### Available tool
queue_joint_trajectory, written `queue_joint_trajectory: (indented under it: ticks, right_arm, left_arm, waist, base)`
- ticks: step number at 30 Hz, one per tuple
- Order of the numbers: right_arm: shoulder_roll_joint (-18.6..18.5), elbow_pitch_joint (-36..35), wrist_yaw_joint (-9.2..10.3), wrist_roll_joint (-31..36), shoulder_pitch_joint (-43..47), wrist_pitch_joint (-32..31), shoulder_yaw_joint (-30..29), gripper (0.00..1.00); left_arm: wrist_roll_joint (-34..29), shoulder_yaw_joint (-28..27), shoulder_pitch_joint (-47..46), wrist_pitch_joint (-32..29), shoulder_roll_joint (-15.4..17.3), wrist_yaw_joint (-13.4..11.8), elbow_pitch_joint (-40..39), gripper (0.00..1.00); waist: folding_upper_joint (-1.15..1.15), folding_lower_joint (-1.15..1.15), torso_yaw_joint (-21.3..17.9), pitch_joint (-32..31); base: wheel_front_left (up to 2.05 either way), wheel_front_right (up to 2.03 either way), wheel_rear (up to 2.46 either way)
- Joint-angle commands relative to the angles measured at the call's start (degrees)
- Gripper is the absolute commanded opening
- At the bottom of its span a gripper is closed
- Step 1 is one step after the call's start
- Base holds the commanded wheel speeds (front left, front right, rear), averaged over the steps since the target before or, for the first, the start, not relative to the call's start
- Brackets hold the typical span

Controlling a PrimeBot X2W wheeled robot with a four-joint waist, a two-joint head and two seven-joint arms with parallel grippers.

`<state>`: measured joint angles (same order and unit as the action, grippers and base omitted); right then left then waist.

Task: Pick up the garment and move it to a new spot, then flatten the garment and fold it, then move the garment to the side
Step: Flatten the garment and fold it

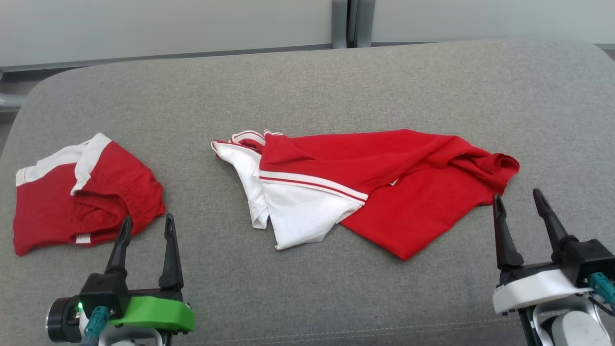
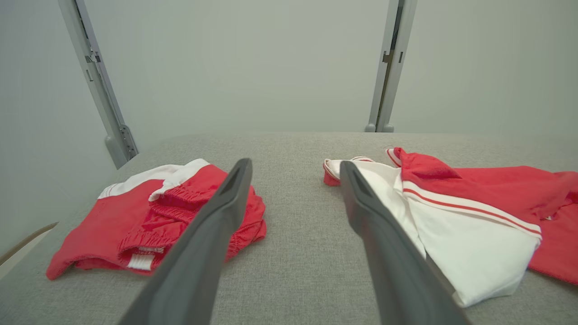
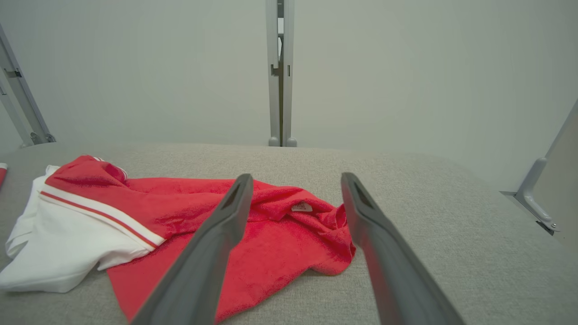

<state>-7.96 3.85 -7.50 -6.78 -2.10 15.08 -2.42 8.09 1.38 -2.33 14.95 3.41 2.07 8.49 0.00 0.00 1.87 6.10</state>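
— Left gripper (image 1: 148,218) and right gripper (image 1: 517,194) sit low in front; fingers spread wide; nothing held.
— Where is the shirt (image 1: 384,192)?
— In the middle of the couch (image 1: 307,81), lying long from left to right; its red end is just past the right gripper's tips, so that arm looks nearer; the left is by the shorts (image 1: 86,192).

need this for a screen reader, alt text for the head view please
A crumpled red and white shirt lies in the middle of a grey cushioned surface, with red and white shorts bunched to the left. The left gripper and right gripper stand open and empty at the bottom corners.
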Motion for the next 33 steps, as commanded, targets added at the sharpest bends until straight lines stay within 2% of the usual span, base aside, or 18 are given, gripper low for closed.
queue_joint_trajectory:
  ticks: [1, 8, 23, 29, 33]
  right_arm:
    - [0.4, 0.6, 0.02, 0.6, 1.5, 0.3, 0.5, 1.0]
    - [1.6, 1.8, 0.02, 1.7, 3.2, 0.3, 1.8, 1.0]
    - [1.5, 2.8, 0.02, 1.0, 1.7, 0.3, 3.0, 1.0]
    - [-0.5, 5.7, 0.02, 0.0, -0.8, 0.3, 3.1, 1.0]
    - [-4.0, 10.8, 0.02, -1.1, -5.2, -0.9, 4.1, 1.0]
  left_arm:
    - [-0.4, -0.2, 1.1, 0.2, 0.6, 0.2, 0.3, 1.0]
    - [-0.6, -0.6, 1.8, 0.2, 0.8, 0.2, 0.1, 1.0]
    - [-0.4, -0.2, 1.2, 0.2, 0.5, 0.3, 0.0, 1.0]
    - [-0.1, 0.1, 0.3, 0.2, 0.3, 0.0, -0.5, 1.0]
    - [0.1, 1.0, -0.8, 0.2, 0.2, 0.4, -1.1, 1.0]
  waist:
    - [0.0, 0.0, 0.0, -0.9]
    - [0.0, 0.0, -0.6, -1.6]
    - [0.0, 0.0, -0.5, -1.1]
    - [0.0, 0.0, -0.5, 0.3]
    - [0.0, 0.0, -0.5, 2.3]
  base:
    - [0.0, 0.0, 0.0]
    - [0.0, 0.0, 0.0]
    - [0.0, 0.0, 0.0]
    - [0.0, 0.0, 0.0]
    - [0.0, 0.0, 0.0]
